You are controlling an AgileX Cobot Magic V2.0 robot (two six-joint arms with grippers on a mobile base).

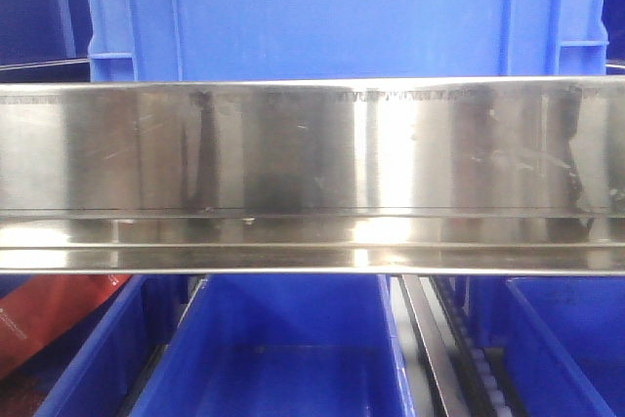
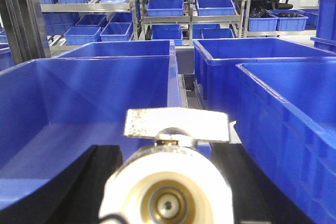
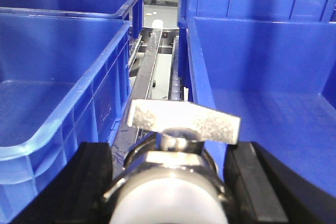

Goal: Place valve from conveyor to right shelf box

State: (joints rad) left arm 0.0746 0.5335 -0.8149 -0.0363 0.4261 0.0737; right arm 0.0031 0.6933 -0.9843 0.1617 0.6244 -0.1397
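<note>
Each wrist view shows a valve clamped between black fingers. In the left wrist view a valve [image 2: 176, 124] fills the bottom centre. It has an open brass-coloured bore facing the camera and a flat silvery handle on top. My left gripper [image 2: 170, 182] is shut on it, above the wall between two blue boxes. In the right wrist view a valve [image 3: 181, 121] shows its hex body and pale cap. My right gripper [image 3: 173, 182] is shut on it, over the left rim of a blue shelf box [image 3: 273, 77]. The conveyor is out of view.
Open blue boxes [image 2: 79, 103] [image 2: 294, 108] [image 3: 47, 72] lie to either side, with a metal roller rail [image 3: 149, 72] between them. Steel racks of blue bins [image 2: 168, 3] stand behind. The front view shows a steel shelf beam [image 1: 312, 173] with blue boxes above [image 1: 332, 7] and below [image 1: 283, 349].
</note>
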